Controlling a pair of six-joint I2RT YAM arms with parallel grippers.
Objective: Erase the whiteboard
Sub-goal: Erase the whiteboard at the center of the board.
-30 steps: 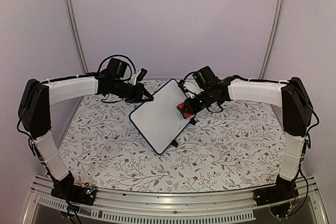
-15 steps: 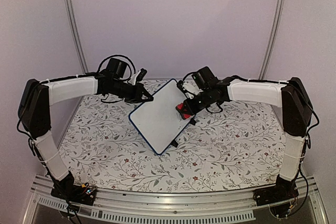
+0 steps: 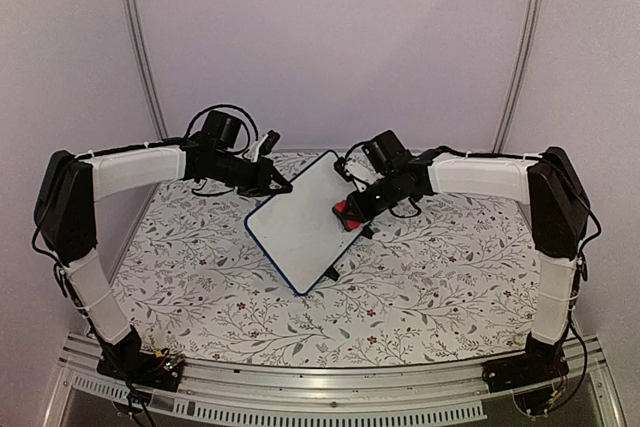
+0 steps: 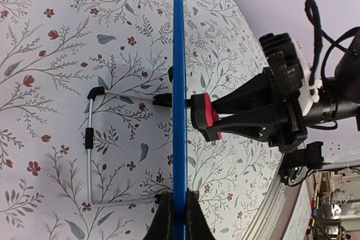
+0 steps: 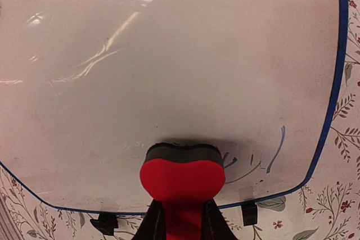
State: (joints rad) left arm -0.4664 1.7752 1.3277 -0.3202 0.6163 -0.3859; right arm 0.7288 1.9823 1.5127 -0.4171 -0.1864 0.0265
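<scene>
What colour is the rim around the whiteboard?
The whiteboard rim is blue; the left wrist view shows it best.

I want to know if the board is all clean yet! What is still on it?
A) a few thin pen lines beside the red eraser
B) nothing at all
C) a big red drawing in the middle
A: on the whiteboard, a few thin pen lines show beside the red eraser; the rest looks wiped.
</scene>
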